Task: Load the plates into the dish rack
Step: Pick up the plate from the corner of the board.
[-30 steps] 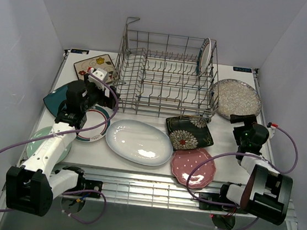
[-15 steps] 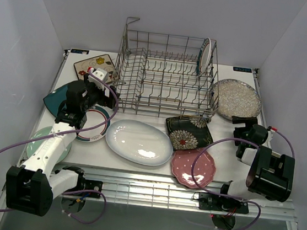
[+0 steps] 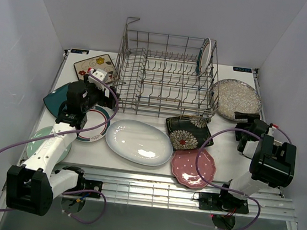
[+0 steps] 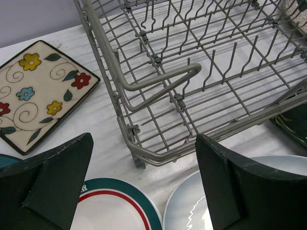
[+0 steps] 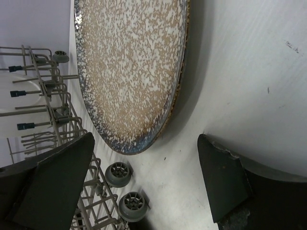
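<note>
The dish rack [image 3: 163,102] stands at the back middle with one white plate [image 3: 204,55] upright in it. Other plates lie flat around it: speckled grey [image 3: 235,99], black floral [image 3: 189,132], pink [image 3: 192,166], white oval [image 3: 139,142], teal-rimmed [image 3: 93,132], cream floral [image 3: 95,64], teal square [image 3: 52,101], pale green [image 3: 42,138]. My left gripper [image 3: 97,83] [image 4: 144,139] hangs open by the rack's [image 4: 158,79] near-left corner, above the teal-rimmed plate [image 4: 115,201] and white oval plate [image 4: 187,211]. My right gripper [image 3: 248,124] [image 5: 146,139] is open and empty, just short of the speckled plate's [image 5: 129,62] near edge.
The rack's small grey wheels [image 5: 118,173] sit left of my right gripper. White walls close the table on three sides. The cream floral plate [image 4: 38,91] lies left of the rack. A purple cable [image 3: 216,144] loops over the pink plate.
My right arm's elbow has swung forward and up, and its gripper has edged towards the speckled plate. The left arm and all plates have stayed put.
</note>
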`<state>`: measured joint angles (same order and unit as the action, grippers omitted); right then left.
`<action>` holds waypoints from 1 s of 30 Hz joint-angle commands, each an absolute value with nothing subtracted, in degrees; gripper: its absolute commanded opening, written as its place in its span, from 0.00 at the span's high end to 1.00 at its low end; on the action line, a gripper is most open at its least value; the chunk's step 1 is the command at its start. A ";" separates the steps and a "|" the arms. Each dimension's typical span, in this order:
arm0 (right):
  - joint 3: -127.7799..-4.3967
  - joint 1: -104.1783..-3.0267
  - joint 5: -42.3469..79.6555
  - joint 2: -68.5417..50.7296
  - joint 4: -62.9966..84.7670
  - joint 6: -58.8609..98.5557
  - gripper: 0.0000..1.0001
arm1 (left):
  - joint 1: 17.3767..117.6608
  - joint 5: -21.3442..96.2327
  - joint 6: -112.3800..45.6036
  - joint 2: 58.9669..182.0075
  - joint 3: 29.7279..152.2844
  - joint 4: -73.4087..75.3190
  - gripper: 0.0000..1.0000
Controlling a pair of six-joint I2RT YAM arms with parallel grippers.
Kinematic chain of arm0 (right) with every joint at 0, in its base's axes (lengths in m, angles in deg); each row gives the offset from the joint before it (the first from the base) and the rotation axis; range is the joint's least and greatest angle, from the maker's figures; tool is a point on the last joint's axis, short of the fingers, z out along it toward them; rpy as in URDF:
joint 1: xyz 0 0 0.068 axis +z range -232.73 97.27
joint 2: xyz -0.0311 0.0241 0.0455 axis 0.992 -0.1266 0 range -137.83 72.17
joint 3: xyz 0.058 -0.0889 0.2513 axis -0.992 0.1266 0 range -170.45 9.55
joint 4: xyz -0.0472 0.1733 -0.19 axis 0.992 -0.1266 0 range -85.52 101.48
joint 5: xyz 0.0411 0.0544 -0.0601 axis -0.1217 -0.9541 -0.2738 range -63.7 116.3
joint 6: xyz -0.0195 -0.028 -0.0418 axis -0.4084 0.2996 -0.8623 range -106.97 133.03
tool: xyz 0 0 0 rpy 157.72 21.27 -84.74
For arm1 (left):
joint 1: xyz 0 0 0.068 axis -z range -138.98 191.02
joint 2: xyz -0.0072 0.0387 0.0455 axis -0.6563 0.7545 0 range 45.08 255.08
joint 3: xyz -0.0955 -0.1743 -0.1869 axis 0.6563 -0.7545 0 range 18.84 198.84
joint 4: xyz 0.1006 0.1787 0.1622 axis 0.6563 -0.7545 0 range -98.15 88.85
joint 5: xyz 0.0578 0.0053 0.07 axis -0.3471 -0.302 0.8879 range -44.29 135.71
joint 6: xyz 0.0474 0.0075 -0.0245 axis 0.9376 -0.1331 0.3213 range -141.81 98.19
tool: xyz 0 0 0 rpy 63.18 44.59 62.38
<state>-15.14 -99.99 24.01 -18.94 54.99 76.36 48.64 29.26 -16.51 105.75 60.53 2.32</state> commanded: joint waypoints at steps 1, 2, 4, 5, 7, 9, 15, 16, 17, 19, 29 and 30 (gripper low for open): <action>-17.61 -100.31 25.94 -20.37 57.10 77.98 0.07 | 48.67 30.06 -16.71 105.55 60.50 3.25 0.02; -17.79 -100.39 27.94 -20.64 57.10 78.33 0.07 | 48.67 30.06 -16.80 105.46 60.41 3.25 0.02; -18.31 -100.48 28.05 -21.60 57.10 79.21 0.07 | 48.67 30.32 -16.71 105.64 60.58 3.25 0.02; -18.66 -100.57 28.05 -22.04 57.10 79.30 0.07 | 48.67 30.32 -16.80 105.64 60.50 3.25 0.02; -19.63 -100.66 27.79 -23.18 57.01 79.91 0.07 | 48.67 30.59 -16.80 105.81 60.50 3.25 0.02; -20.86 -100.66 27.79 -23.97 56.40 80.36 0.07 | 48.67 30.68 -16.80 105.81 60.59 3.33 0.02; -26.31 -100.66 29.81 -25.91 46.31 81.32 0.05 | 48.67 30.15 -17.06 106.17 60.41 3.42 0.02; -27.53 -100.66 29.98 -26.17 45.68 81.24 0.05 | 48.67 30.58 -17.06 106.25 60.58 3.42 0.02; -27.98 -100.75 29.99 -26.26 45.32 81.15 0.05 | 48.67 30.76 -17.15 106.17 60.67 3.42 0.02; -28.60 -100.66 29.90 -26.70 44.97 81.41 0.05 | 48.67 31.03 -17.15 106.08 60.59 3.42 0.02; -30.27 -100.66 28.93 -30.22 45.14 82.03 0.10 | 48.67 31.12 -17.06 106.08 60.50 3.42 0.02; -30.27 -100.66 28.84 -30.83 45.40 82.11 0.12 | 48.67 31.12 -17.06 106.16 60.50 3.42 0.02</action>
<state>-29.33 -100.40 28.19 -28.44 46.86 81.85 48.64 30.55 -16.77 106.51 60.53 2.36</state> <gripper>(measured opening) 0.890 0.980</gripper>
